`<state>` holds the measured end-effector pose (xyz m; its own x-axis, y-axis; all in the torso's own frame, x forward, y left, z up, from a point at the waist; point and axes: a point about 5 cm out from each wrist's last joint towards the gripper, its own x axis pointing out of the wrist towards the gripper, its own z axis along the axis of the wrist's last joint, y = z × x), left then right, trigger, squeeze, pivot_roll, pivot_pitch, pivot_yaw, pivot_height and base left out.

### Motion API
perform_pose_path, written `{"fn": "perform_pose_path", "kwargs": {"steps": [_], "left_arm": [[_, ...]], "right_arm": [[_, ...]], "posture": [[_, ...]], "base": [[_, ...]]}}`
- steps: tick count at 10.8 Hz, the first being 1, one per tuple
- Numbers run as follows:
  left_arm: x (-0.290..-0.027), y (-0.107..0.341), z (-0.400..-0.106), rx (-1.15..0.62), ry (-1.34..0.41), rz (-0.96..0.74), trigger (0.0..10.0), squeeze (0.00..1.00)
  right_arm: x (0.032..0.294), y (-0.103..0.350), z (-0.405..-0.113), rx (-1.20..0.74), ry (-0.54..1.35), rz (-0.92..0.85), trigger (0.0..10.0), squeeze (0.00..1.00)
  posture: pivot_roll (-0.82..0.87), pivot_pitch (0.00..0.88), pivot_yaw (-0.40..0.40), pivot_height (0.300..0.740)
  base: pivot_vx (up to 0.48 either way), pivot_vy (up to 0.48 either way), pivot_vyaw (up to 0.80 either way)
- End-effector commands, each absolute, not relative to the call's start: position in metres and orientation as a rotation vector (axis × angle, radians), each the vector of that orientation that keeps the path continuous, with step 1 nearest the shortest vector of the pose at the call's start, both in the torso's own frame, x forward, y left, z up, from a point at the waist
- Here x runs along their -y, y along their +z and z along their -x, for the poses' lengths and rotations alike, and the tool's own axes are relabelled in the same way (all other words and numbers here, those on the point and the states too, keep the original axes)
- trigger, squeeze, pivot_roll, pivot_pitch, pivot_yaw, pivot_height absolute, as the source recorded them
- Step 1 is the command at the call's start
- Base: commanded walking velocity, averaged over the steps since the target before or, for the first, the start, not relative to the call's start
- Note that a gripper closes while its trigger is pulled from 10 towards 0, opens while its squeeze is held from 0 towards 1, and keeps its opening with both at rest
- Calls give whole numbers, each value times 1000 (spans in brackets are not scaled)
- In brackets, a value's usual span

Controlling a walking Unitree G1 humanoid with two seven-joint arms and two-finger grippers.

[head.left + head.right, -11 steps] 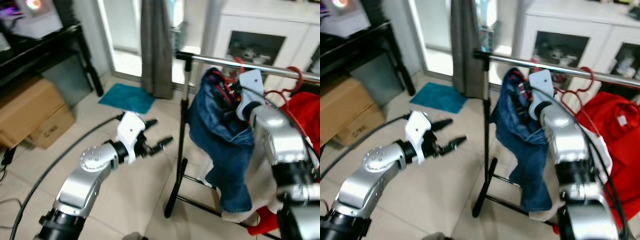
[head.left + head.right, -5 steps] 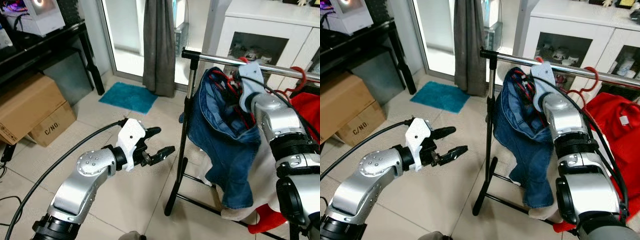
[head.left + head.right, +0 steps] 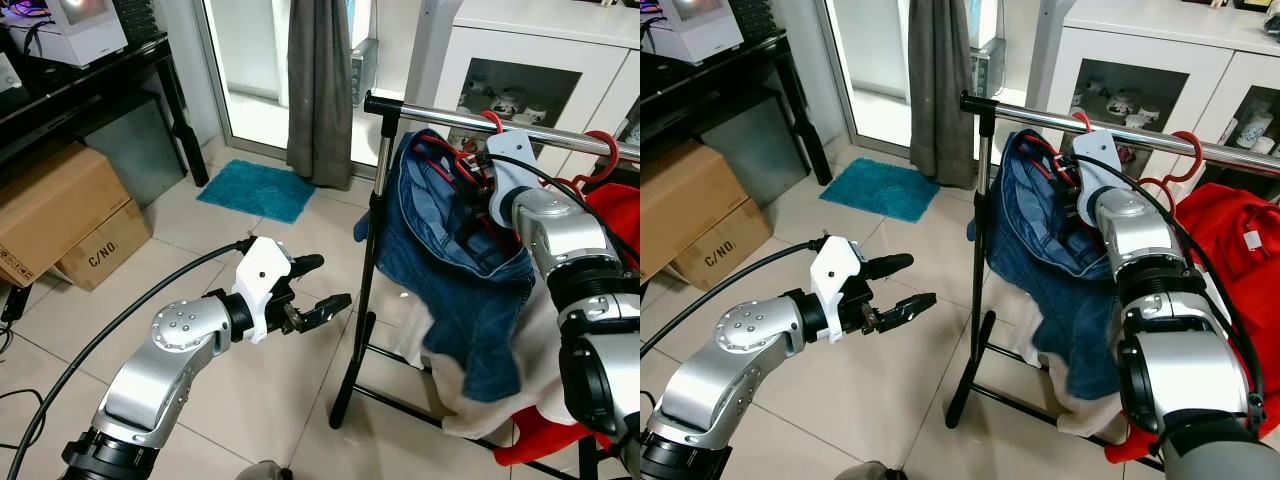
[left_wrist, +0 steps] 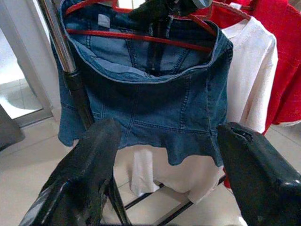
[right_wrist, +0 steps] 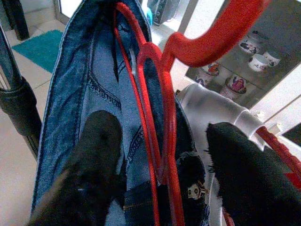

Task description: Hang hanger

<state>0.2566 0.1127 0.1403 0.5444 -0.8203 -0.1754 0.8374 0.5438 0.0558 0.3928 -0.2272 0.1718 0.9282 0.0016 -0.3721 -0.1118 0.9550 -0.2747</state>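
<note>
"C/NO." in black letters on the side of the smaller cardboard box (image 3: pixel 100 255); nothing else legible

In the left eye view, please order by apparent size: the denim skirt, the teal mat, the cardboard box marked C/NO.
1. Denim skirt, largest.
2. Cardboard box.
3. Teal mat, smallest; it lies farther away, so its true size is unsure.

On our right stands a metal clothes rail (image 3: pixel 440 117), from which a red plastic hanger (image 5: pixel 162 113) carrying a blue denim skirt (image 3: pixel 455 270) hangs at its left end. Right of it hang a white garment (image 4: pixel 244 84) and a red garment (image 3: pixel 1230 250). A brown cardboard box (image 3: pixel 60 215) sits far left, a teal floor mat (image 3: pixel 255 192) behind.
</note>
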Motion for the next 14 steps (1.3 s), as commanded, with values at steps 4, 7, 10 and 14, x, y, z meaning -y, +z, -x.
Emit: {"fn": "perform_pose_path", "kwargs": {"steps": [4, 7, 10, 14], "left_arm": [[-112, 143, -255, -133, -1006, -152, 10000, 0], [-112, 143, -255, -131, -1010, -153, 10000, 0], [-112, 144, -256, -131, -1011, -154, 10000, 0], [-112, 144, -257, -130, -1010, -156, 10000, 0]], "right_arm": [[229, 182, -397, -339, 53, 293, 0, 0], [230, 182, -398, -334, 62, 283, 0, 0], [230, 179, -397, -339, 72, 279, 0, 0], [231, 181, -398, -329, 68, 272, 0, 0]], "posture": [[-27, 0, 41, 740], [-29, 0, 43, 740], [-27, 0, 44, 740], [-29, 0, 46, 740]], "base": [[0, 0, 0], [0, 0, 0], [0, 0, 0], [0, 0, 0]]}}
